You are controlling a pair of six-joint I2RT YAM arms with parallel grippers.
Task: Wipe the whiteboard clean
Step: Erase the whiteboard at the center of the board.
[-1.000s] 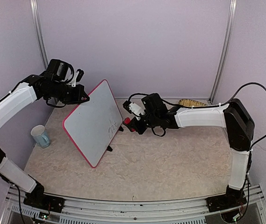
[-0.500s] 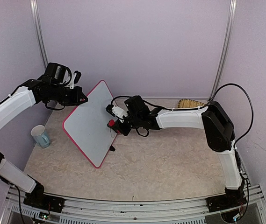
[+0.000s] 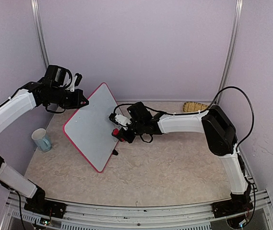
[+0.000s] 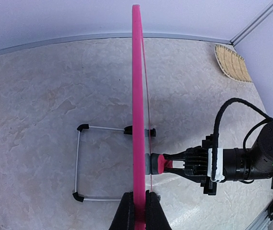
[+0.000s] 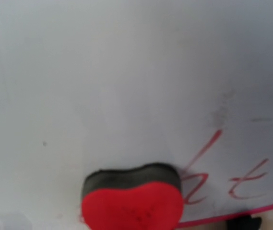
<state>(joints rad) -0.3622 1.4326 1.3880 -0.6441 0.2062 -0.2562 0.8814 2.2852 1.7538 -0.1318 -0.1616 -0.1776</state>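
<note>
The whiteboard (image 3: 89,128), white with a pink-red frame, stands tilted at the left of the table. My left gripper (image 3: 81,102) is shut on its top edge. In the left wrist view the whiteboard (image 4: 136,91) shows edge-on, pinched between my left gripper's (image 4: 137,213) black fingers. My right gripper (image 3: 122,130) is shut on a red eraser (image 3: 115,132) with a dark felt face, pressed flat against the board's lower right part. In the right wrist view the eraser (image 5: 132,203) hides my fingers. Red marker scrawl (image 5: 222,175) lies just right of it on the whiteboard (image 5: 126,72).
A light blue mug (image 3: 41,140) stands at the table's left edge. A woven straw piece (image 3: 195,106) lies by the back wall on the right. The board's wire stand (image 4: 78,163) rests on the table behind the board.
My right arm has reached left with the eraser and brought it from beside the board onto the board's face, next to the scrawl. The left gripper and the board have barely moved.
</note>
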